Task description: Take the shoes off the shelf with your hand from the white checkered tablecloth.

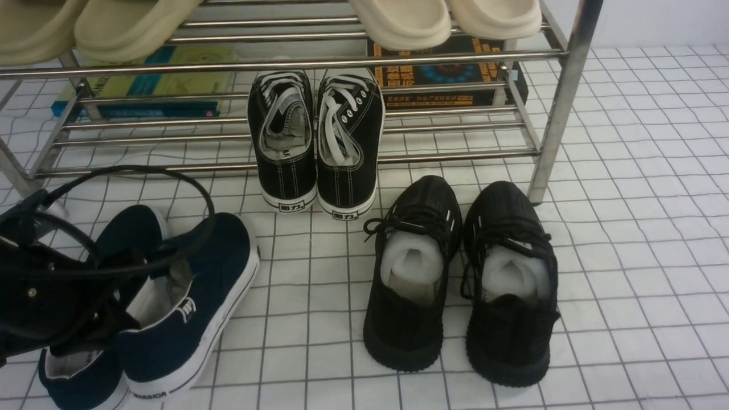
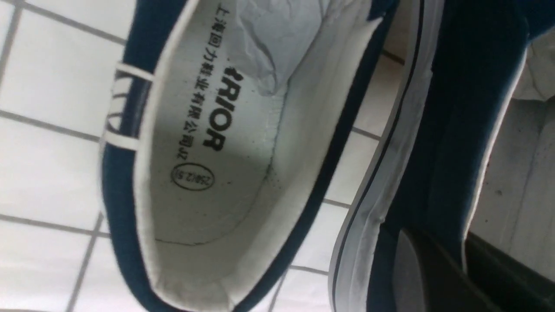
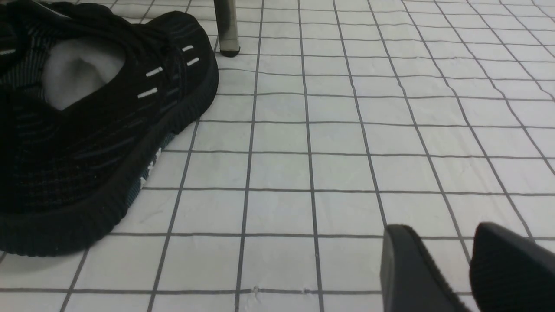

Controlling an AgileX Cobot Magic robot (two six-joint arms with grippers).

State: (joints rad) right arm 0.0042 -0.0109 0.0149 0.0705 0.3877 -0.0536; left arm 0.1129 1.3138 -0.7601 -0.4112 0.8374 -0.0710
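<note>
Left gripper (image 2: 453,255): fingers (image 2: 416,273) pinched narrowly on one side wall of the shoes (image 1: 182,302). Pair sits on the white checkered tablecloth (image 1: 626,256), left front of the shelf (image 1: 561,102). Right gripper (image 3: 451,268): jaws apart, holding nothing.

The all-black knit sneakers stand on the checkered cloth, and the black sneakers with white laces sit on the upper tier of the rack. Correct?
The front view shows the black sneakers with white laces on the lower tier of the rack; beige slippers lie on the upper one. The all-black knit sneakers do stand on the checkered cloth.
</note>
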